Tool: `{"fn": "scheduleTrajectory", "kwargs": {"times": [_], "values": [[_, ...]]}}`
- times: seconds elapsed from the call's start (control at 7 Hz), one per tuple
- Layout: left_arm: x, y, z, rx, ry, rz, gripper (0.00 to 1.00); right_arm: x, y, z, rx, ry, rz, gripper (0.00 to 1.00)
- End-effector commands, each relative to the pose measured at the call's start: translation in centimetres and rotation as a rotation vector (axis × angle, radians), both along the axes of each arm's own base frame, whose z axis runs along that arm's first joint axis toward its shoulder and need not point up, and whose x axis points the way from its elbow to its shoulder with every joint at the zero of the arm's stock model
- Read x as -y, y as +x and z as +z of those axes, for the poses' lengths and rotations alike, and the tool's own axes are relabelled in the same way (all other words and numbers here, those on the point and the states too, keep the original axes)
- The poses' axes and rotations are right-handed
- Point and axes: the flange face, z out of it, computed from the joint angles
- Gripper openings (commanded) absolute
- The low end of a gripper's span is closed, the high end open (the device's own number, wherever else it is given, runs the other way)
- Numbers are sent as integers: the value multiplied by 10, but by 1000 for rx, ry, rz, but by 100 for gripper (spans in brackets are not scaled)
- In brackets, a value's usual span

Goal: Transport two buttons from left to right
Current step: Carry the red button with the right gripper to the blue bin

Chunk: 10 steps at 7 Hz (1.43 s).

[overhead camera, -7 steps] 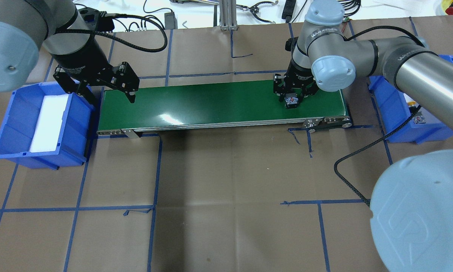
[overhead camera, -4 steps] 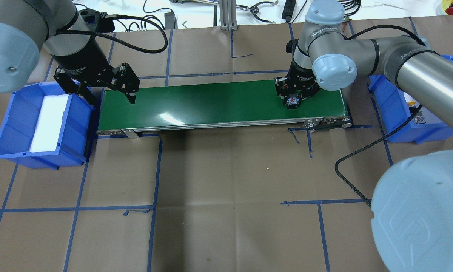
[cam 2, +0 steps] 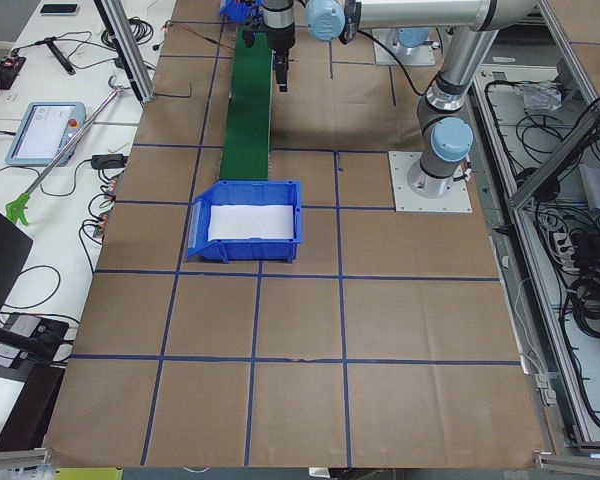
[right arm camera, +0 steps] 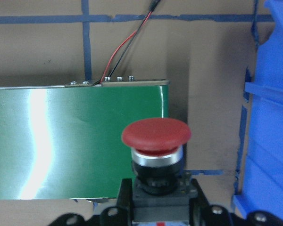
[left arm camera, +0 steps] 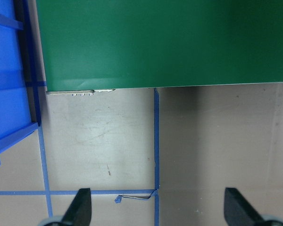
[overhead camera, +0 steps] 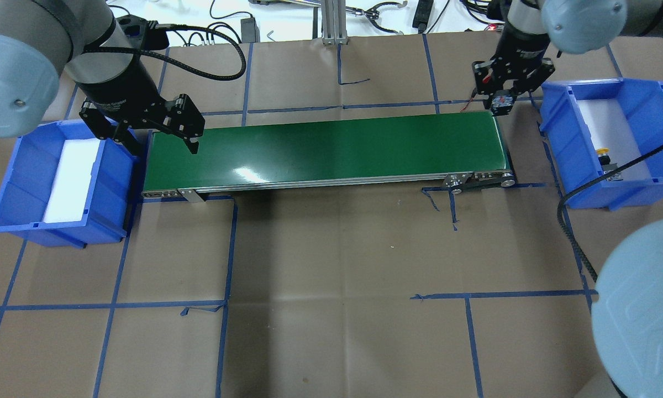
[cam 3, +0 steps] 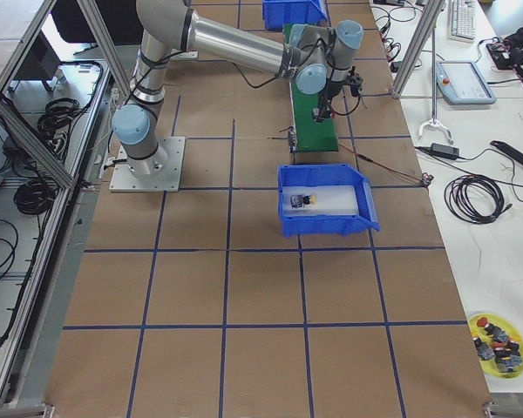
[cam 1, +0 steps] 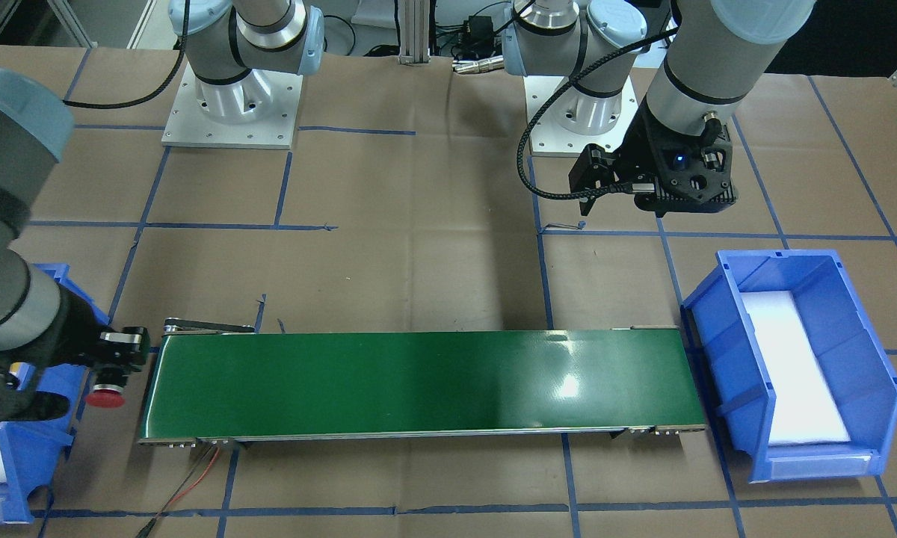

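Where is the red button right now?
In the overhead view's upper right, the red button is held in the right gripper, just past the right end of the green conveyor belt, short of the blue bin.

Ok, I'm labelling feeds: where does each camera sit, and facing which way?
Front: across the table, facing both bases.
Overhead: behind the shoulders, looking down; left arm at left.
Left side: left end, along the belt; left arm nearer.
Right side: right end; right arm nearer.
Left wrist: down on belt edge; open fingertips.
Right wrist: over held red button, which front view shares.
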Motion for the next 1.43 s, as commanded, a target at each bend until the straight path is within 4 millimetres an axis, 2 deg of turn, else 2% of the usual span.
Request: {"fn": "scheduleTrajectory", "kwargs": {"times": [0.0, 0.14, 0.29, 0.57, 0.71, 0.86, 1.0, 1.29], "values": [[0, 0, 0, 0, -1, 0, 100, 0, -106, 21, 11, -45, 71, 7], [0, 0, -1, 0, 1, 0, 100, -4, -147, 21, 13, -51, 97, 7], [0, 0, -1, 0, 1, 0, 100, -7, -176, 12, 20, -40, 96, 7], [0, 0, -1, 0, 1, 2, 100, 7, -190, -31, 27, -14, 130, 7], [0, 0, -1, -2, 1, 0, 100, 11, -209, -56, 29, -13, 137, 7], [0, 0, -1, -1, 1, 2, 100, 12, -216, -76, 41, 12, 133, 6], [0, 0, 0, -1, -1, 2, 100, 6, -226, -94, 57, 37, 115, 6], [0, 0, -1, -1, 1, 2, 100, 11, -236, -120, 16, -29, 93, 7]]}}
